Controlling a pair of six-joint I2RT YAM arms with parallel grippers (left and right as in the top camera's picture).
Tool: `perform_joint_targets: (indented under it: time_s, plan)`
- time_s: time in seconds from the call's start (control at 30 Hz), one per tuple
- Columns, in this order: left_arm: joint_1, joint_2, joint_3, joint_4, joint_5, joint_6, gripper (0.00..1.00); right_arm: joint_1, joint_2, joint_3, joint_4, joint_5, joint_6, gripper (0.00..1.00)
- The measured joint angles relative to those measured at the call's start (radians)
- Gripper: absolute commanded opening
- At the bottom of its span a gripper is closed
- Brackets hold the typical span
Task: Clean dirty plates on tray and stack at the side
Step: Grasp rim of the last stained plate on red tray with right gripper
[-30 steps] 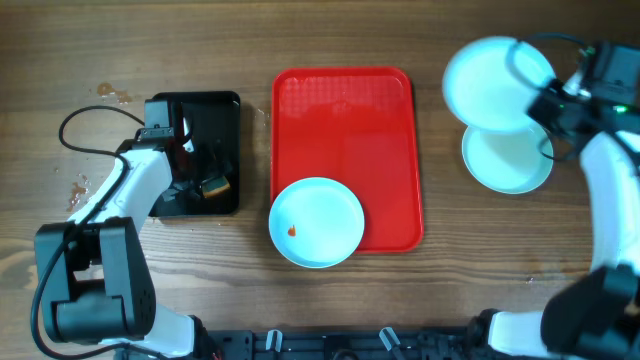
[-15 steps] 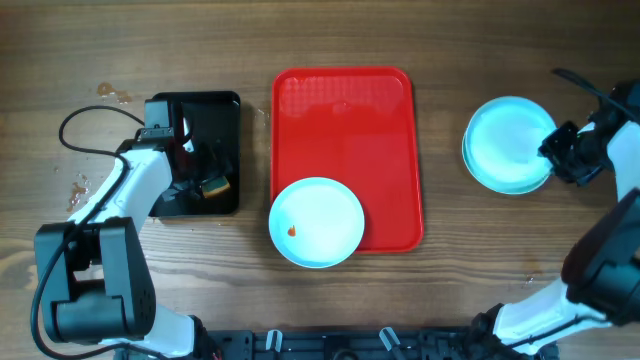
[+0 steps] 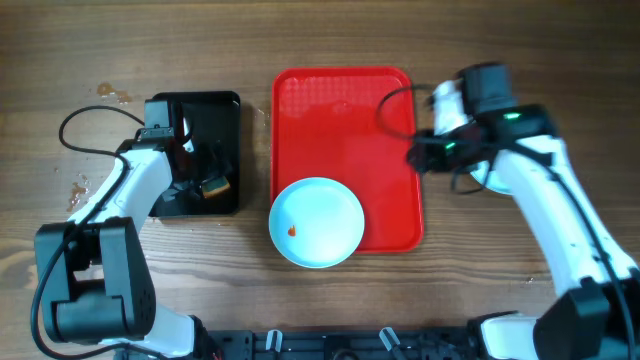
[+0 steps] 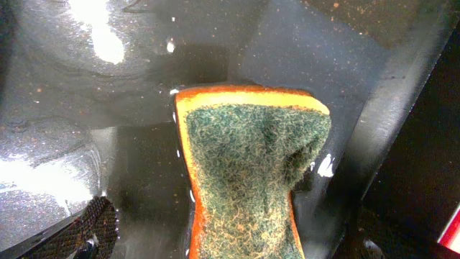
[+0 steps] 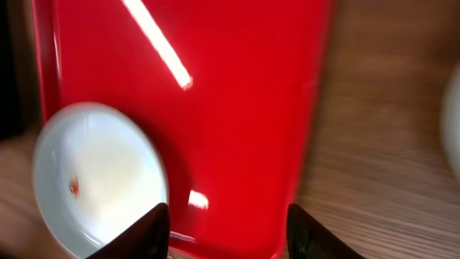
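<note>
A pale blue plate (image 3: pixel 317 222) with a small orange smear left of its centre sits on the front left corner of the red tray (image 3: pixel 345 110). It also shows in the right wrist view (image 5: pixel 100 173). My right gripper (image 3: pixel 418 156) is open and empty above the tray's right edge (image 5: pixel 233 237). The other plates lie right of the tray, mostly hidden under my right arm. Only a pale rim (image 5: pixel 455 122) shows. My left gripper (image 3: pixel 208 184) is low in the black tray (image 3: pixel 195 115), open, with a green-topped orange sponge (image 4: pixel 248 180) between its fingers.
The black tray stands left of the red tray, wet and glossy inside. A black cable (image 3: pixel 85 115) loops out above the table from the left arm. Wet spots (image 3: pixel 112 93) mark the wood at the far left.
My right gripper carried a plate down onto the stack at the right and let it go. The arm then swung left over the tray's right edge. The left arm has not moved.
</note>
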Motion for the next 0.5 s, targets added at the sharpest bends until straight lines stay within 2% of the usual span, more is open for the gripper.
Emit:
perform_joint_targets:
  time_s: [0.17,0.27,0.43,0.5]
  plan:
    - [0.0,0.0,0.0,0.0,0.0,0.0,1.0,0.185,0.084,-0.144,0.073,-0.035,-0.042,0.49]
    - [0.0,0.0,0.0,0.0,0.0,0.0,1.0,0.265,0.087,-0.214,0.145,-0.053,-0.014,0.49]
    - [0.0,0.0,0.0,0.0,0.0,0.0,1.0,0.275,0.089,-0.316,0.304,-0.055,0.087,0.38]
    - [0.0,0.0,0.0,0.0,0.0,0.0,1.0,0.275,0.089,-0.328,0.312,-0.052,0.109,0.22]
